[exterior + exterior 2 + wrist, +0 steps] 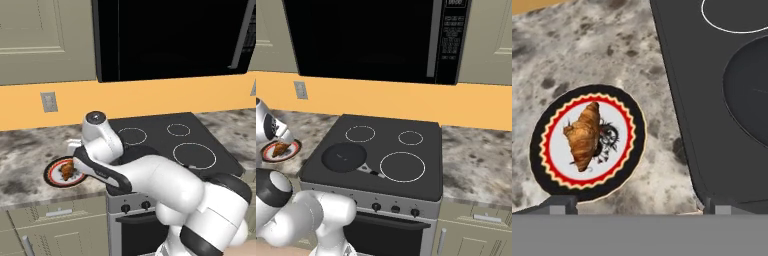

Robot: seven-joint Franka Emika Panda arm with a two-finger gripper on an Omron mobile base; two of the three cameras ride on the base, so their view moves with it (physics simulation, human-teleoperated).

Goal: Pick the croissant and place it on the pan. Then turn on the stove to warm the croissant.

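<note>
Where the marbled counter (612, 50) meets the stove (421, 165), I see one plate (629, 150) with a black rim and red zigzag band, and on it lies the one croissant (583, 135), over a dark printed design. My gripper (637, 204) hangs above the plate with jaws spread wide, holding nothing. On the stove's near left burner sits one black pan (344, 156), with nothing in it. I count three bare white rings. Beyond hangs the microwave (371, 40), its panel lettering too small to read.
</note>
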